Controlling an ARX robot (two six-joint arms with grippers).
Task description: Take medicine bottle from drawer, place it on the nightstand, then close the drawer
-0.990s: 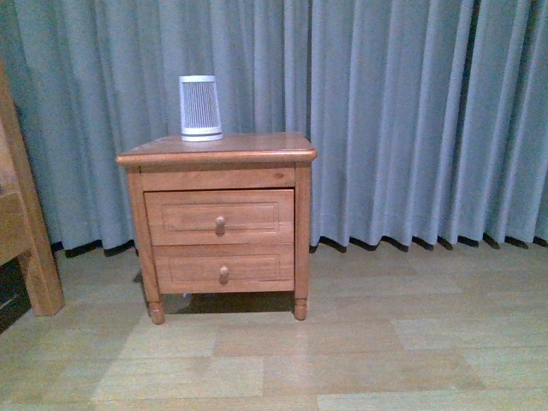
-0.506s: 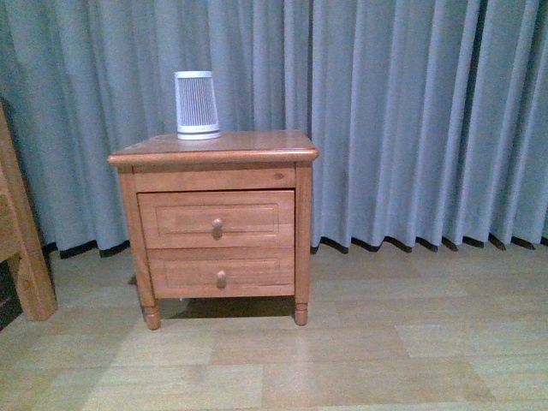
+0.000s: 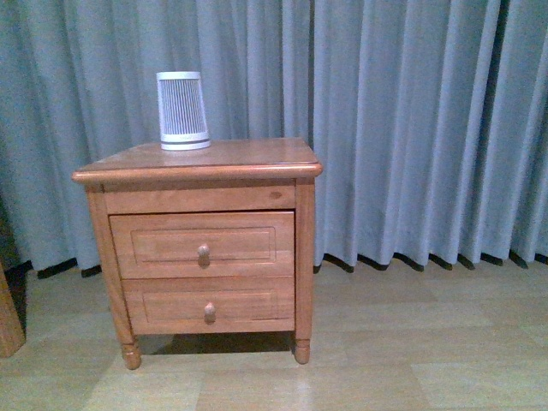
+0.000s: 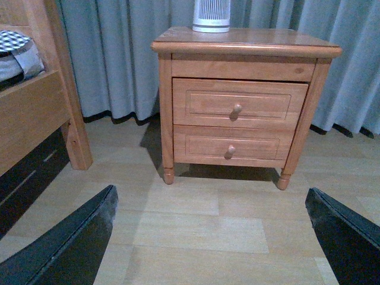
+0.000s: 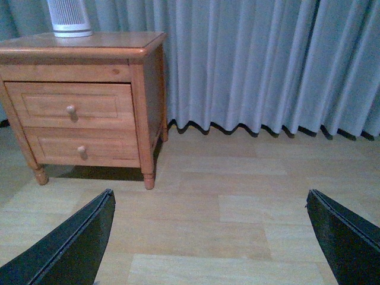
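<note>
The reddish-brown nightstand stands before a grey-blue curtain. It also shows in the left wrist view and the right wrist view. Its upper drawer is shut, with a small round knob. The drawer also shows in both wrist views. The medicine bottle is hidden. My left gripper is open and empty above the floor, well short of the nightstand. My right gripper is open and empty, to the right of the nightstand. Neither arm shows in the front view.
A large white ribbed tapered cylinder stands on the nightstand top at the back left. The lower drawer is shut. A wooden bed frame stands left of the nightstand. The curtain hangs behind, above a pale wood floor.
The nightstand has grown larger and shifted left and lower in the front view, so the camera has come closer. The bed frame piece has nearly left the view.
</note>
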